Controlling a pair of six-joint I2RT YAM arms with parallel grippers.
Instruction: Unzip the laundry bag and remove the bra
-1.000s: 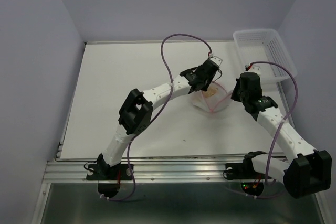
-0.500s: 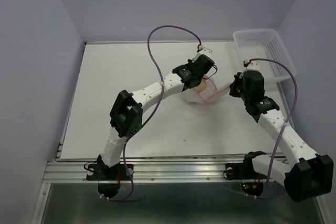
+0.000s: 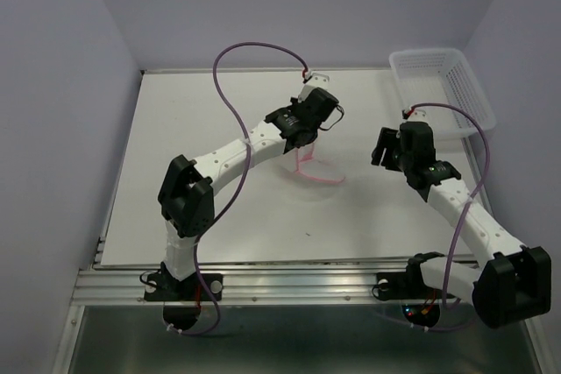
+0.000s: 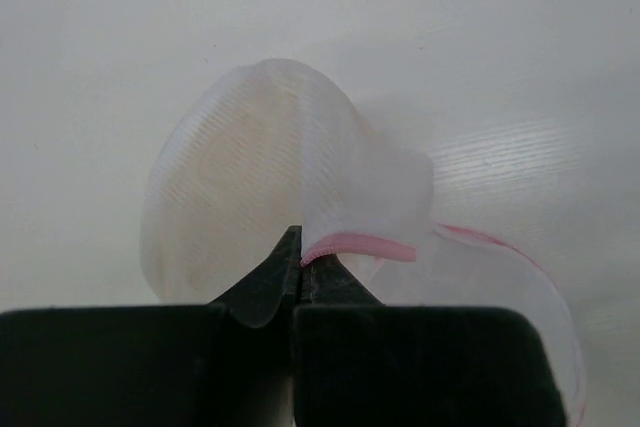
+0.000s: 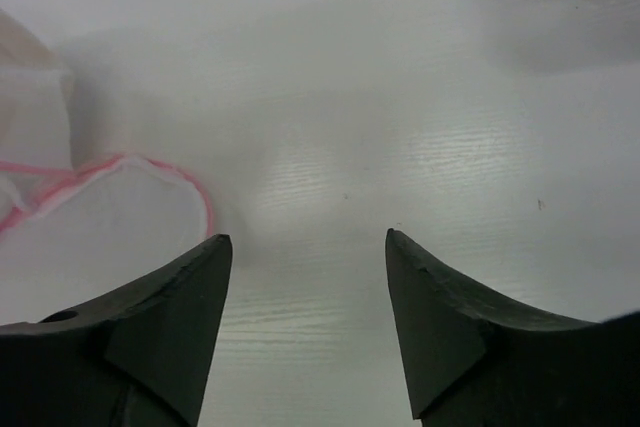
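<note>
Left and right wrist views, with the top view. The left gripper (image 4: 300,250), jaws pressed together, pinches the pink zipper rim of the laundry bag (image 4: 270,162), which sits near the centre of the table (image 3: 175,181). One mesh dome stands at 12 o'clock from the fingertips and the other spreads toward 4 o'clock. A tan tint behind the mesh is probably the bra (image 4: 235,187). The right gripper (image 5: 306,239), at 3 o'clock of the bag, is spread wide and holds nothing. A white basket (image 3: 443,85) occupies the 2 o'clock corner.

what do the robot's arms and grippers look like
Both the left arm and right arm have white links with black joint housings. A purple cable loops off each wrist. The left gripper and right gripper have black tapering wedge fingers.
</note>
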